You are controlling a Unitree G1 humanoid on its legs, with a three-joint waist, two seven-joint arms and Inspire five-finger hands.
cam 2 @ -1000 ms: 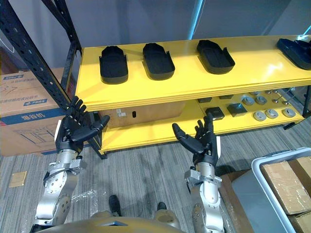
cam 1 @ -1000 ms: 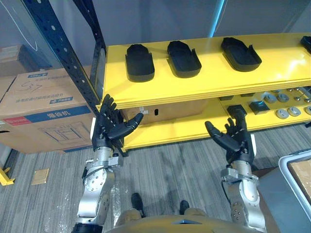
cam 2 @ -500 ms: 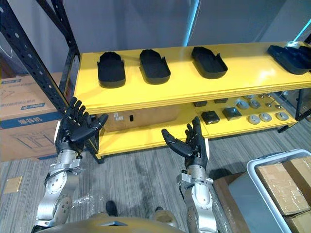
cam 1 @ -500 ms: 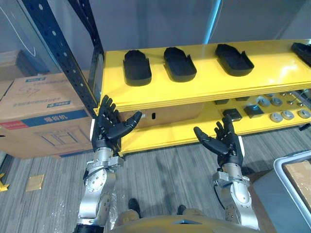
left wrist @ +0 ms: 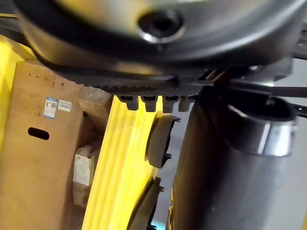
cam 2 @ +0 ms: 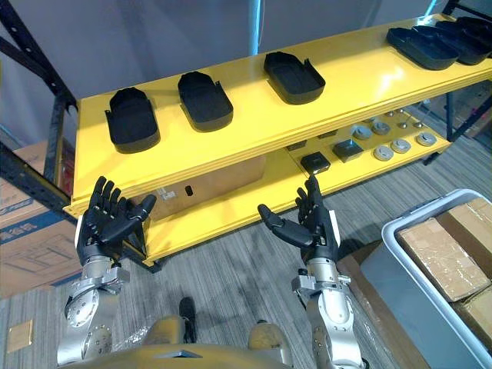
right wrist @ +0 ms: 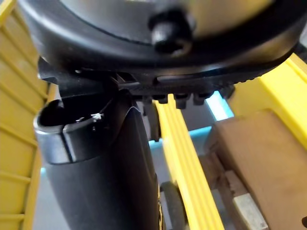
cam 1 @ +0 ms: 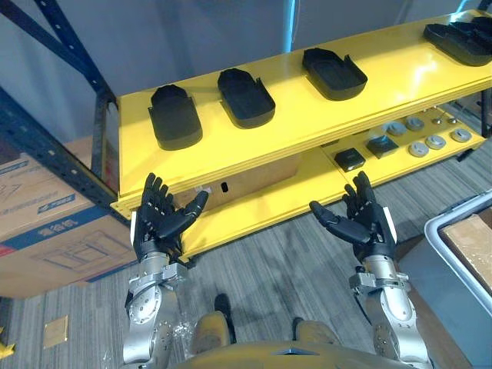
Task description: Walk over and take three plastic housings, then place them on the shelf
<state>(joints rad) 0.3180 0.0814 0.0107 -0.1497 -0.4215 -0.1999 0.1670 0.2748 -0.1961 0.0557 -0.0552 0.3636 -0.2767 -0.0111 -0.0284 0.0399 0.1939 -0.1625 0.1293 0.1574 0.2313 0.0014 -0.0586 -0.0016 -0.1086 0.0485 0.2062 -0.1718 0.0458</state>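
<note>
The left robot hand (cam 1: pixel 157 223) and right robot hand (cam 1: pixel 361 223) are both released, fingers spread, holding nothing below the yellow shelf (cam 1: pixel 384 100). Three black housings (cam 1: pixel 246 98), with more to their right, lie in a row on its top level, well apart from both hands. If these are the ones to place, the job looks finished. The cardboard box (cam 1: pixel 46 223) bears a blue band of print too small to read.

a brown cardboard box (cam 1: pixel 254 175) with a slot handle sits on the lower level of a yellow shelf. right of the box lie black square parts (cam 1: pixel 350 159) and round metal discs (cam 1: pixel 436 141), and farther right a grey bin (cam 2: pixel 396 269) holds cartons (cam 2: pixel 442 250). left of the box stand a dark blue rack upright (cam 1: pixel 46 144) and a larger blue-banded carton (cam 1: pixel 54 231).
</note>
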